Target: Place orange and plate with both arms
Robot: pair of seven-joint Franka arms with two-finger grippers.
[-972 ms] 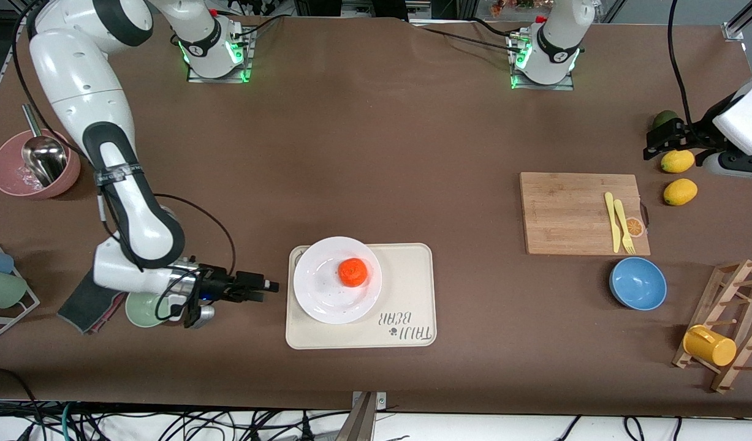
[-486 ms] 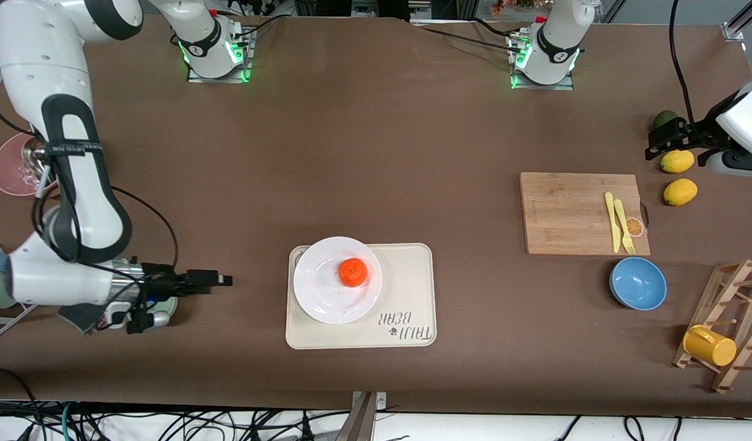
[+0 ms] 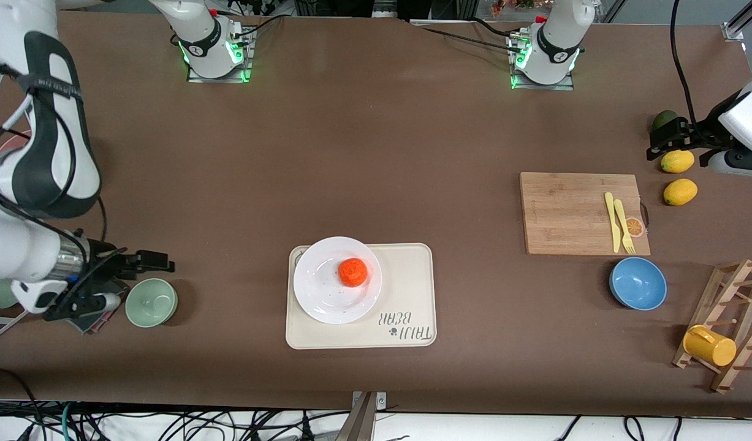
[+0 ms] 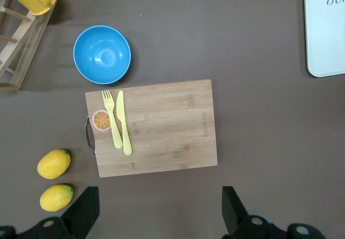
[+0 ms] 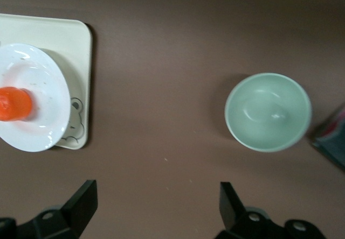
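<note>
The orange [image 3: 353, 272] lies on the white plate [image 3: 326, 294], and the plate rests on the cream tray [image 3: 406, 288] near the table's middle. Both also show in the right wrist view, the orange [image 5: 13, 103] on the plate [image 5: 43, 115]. My right gripper [image 3: 160, 262] is open and empty over bare table beside a green bowl, well apart from the plate; its jaws [image 5: 156, 206] stand wide. My left gripper [image 3: 656, 139] is open and empty [image 4: 160, 212] over the table by the lemons, at the left arm's end.
A green bowl [image 3: 151, 302] sits by the right gripper. A wooden cutting board [image 3: 572, 211] carries a yellow fork and knife [image 3: 619, 222]. Two lemons [image 3: 679, 191], a blue bowl [image 3: 638, 283] and a wooden rack with a yellow mug [image 3: 710, 346] stand at the left arm's end.
My right arm has drawn back from beside the plate toward its own end of the table, uncovering the green bowl. The orange, plate and left arm have stayed put.
</note>
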